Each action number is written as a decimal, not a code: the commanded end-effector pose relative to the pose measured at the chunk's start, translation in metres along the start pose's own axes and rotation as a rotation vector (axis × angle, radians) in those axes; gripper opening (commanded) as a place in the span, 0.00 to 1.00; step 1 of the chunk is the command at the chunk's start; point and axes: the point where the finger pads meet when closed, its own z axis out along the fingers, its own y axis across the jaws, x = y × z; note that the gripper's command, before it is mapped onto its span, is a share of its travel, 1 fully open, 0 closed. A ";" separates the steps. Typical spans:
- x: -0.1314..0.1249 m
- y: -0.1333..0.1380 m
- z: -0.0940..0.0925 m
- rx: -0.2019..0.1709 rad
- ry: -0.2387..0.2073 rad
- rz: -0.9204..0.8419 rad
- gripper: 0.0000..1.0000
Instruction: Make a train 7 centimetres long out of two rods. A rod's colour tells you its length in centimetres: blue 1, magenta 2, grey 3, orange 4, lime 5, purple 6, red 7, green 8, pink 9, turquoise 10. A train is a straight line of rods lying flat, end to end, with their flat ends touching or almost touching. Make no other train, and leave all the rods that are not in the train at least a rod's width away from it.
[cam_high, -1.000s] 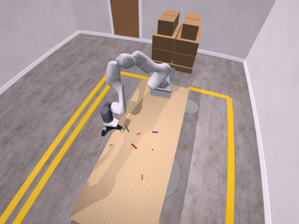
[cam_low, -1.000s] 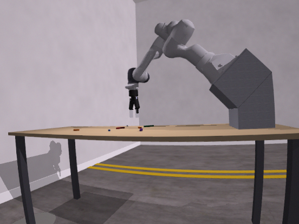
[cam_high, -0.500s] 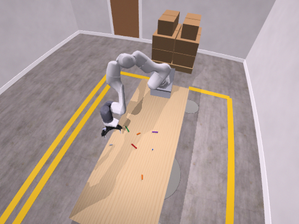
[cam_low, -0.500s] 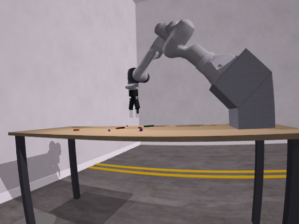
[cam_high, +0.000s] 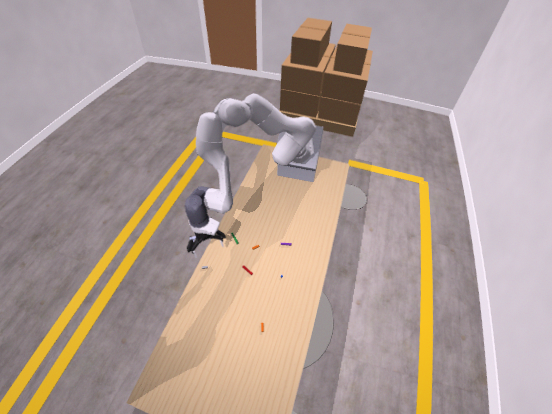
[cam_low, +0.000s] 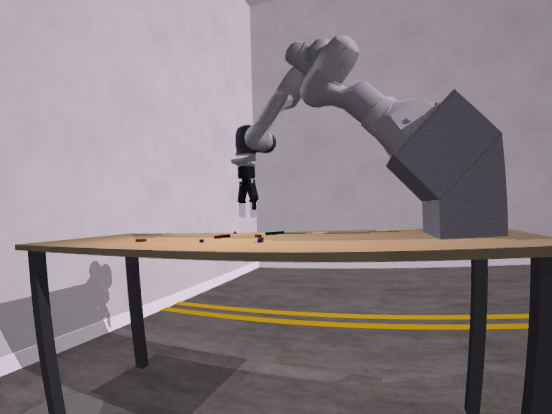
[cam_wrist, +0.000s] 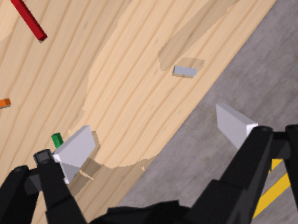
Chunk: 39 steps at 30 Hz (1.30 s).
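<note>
My gripper (cam_high: 202, 242) is open and empty. It hangs well above the table's left edge, as the side view (cam_low: 248, 210) and the wrist view (cam_wrist: 160, 140) also show. A small grey rod (cam_high: 204, 267) lies flat near that edge, ahead of the fingers in the wrist view (cam_wrist: 185, 71). A green rod (cam_high: 234, 238) lies close under the gripper, mostly hidden by a finger in the wrist view (cam_wrist: 57, 139). An orange rod (cam_high: 256, 247) lies to its right. A second orange rod (cam_high: 262, 327) lies further down the table. A purple rod (cam_high: 286, 244), a red rod (cam_high: 247, 270) and a tiny blue rod (cam_high: 281, 276) lie mid-table.
The robot's grey base (cam_high: 298, 165) stands at the table's far end. Cardboard boxes (cam_high: 327, 75) are stacked behind it. The table's left edge (cam_wrist: 200, 110) runs under the gripper, with grey floor and yellow lines (cam_high: 125, 240) beyond.
</note>
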 end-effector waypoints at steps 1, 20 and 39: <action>0.001 0.000 0.000 0.000 0.001 -0.008 1.00; 0.001 0.000 0.000 0.000 0.001 -0.008 1.00; 0.039 0.004 -0.009 -0.015 0.001 0.107 1.00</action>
